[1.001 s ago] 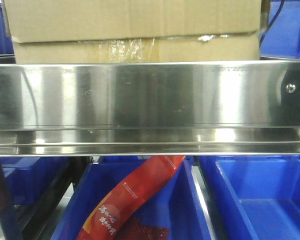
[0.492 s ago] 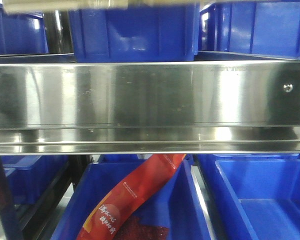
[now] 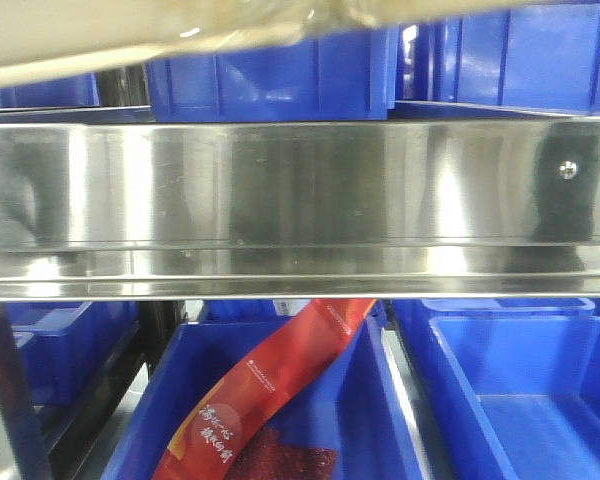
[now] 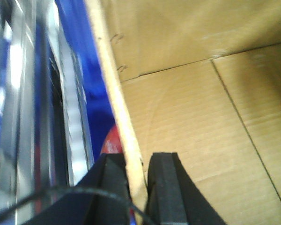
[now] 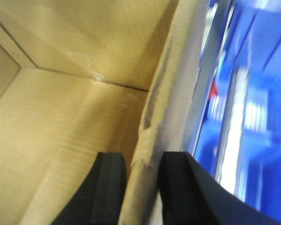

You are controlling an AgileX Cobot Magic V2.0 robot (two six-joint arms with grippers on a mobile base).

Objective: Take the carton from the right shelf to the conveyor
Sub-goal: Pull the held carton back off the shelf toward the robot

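With the left gripper (image 4: 138,164) clamped narrowly over its left wall and the right gripper (image 5: 143,164) likewise over its right wall, the carton (image 3: 130,35) is held in front of the right shelf (image 3: 280,200), its long axis spanned between the 2.

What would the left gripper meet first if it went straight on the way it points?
The carton: the left gripper straddles its side wall, so it would slide deeper along that wall, probably reaching the box's inside panel first. Depth is unclear.
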